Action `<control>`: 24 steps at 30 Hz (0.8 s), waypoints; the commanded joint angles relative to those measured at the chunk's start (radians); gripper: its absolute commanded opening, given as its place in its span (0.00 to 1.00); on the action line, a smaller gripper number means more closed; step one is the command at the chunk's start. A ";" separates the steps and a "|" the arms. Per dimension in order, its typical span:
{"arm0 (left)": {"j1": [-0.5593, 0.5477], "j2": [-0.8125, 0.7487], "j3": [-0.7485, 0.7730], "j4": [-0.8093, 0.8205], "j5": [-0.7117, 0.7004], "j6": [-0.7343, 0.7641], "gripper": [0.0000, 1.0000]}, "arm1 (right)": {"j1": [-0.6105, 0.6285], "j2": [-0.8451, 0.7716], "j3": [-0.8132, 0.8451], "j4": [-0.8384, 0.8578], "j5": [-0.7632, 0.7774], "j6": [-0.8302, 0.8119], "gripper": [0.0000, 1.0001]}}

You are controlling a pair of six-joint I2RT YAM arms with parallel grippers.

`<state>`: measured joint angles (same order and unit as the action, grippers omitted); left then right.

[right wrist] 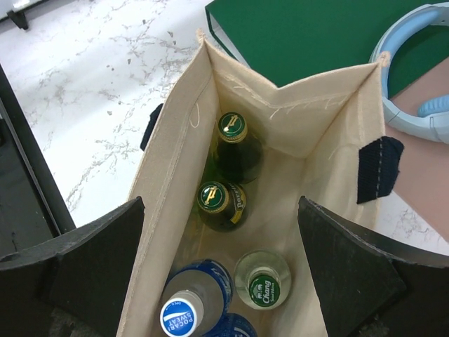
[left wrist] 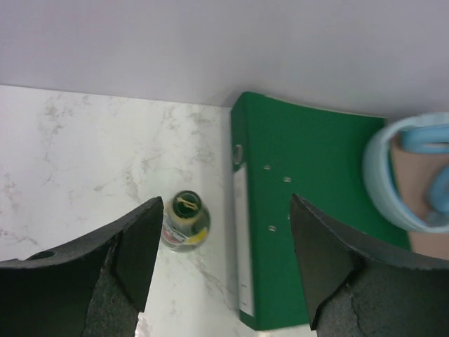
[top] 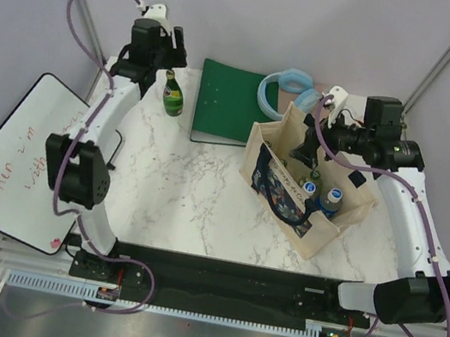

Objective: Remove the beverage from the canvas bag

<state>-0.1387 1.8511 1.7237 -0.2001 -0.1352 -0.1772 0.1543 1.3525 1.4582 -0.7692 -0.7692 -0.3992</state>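
The beige canvas bag (top: 272,161) with a dark blue picture stands open at the right of the table; its inside shows in the right wrist view (right wrist: 309,140). Inside stand two green bottles (right wrist: 222,205), a clear green-capped bottle (right wrist: 262,279) and blue-labelled bottles (right wrist: 191,300). My right gripper (right wrist: 221,270) is open above the bag's mouth, holding nothing. One green bottle (top: 172,95) stands on the table at the back left, also seen in the left wrist view (left wrist: 185,219). My left gripper (left wrist: 224,242) is open above it, apart from it.
A green binder (top: 230,101) lies flat at the back centre, beside the standing bottle. Light blue headphones (top: 285,92) rest on a brown patch behind the bag. A whiteboard (top: 14,153) with red writing overhangs the table's left edge. Grey walls close the back.
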 commanded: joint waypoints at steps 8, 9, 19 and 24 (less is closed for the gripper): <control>-0.117 -0.363 -0.061 -0.273 0.474 -0.369 0.79 | 0.060 -0.047 -0.064 -0.035 0.140 -0.119 0.84; -0.139 -0.362 -0.053 -0.288 0.497 -0.378 0.79 | 0.063 -0.050 -0.067 -0.035 0.151 -0.119 0.82; -0.453 -0.351 -0.114 -0.433 0.477 -0.651 0.77 | 0.108 -0.140 -0.228 -0.036 0.170 -0.170 0.33; -0.542 -0.339 -0.113 -0.456 0.441 -0.725 0.77 | 0.139 -0.182 -0.291 -0.039 0.136 -0.196 0.21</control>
<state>-0.6441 1.5124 1.5967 -0.6224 0.3229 -0.7723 0.2722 1.2163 1.2022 -0.8116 -0.5930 -0.5510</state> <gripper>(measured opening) 0.774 0.234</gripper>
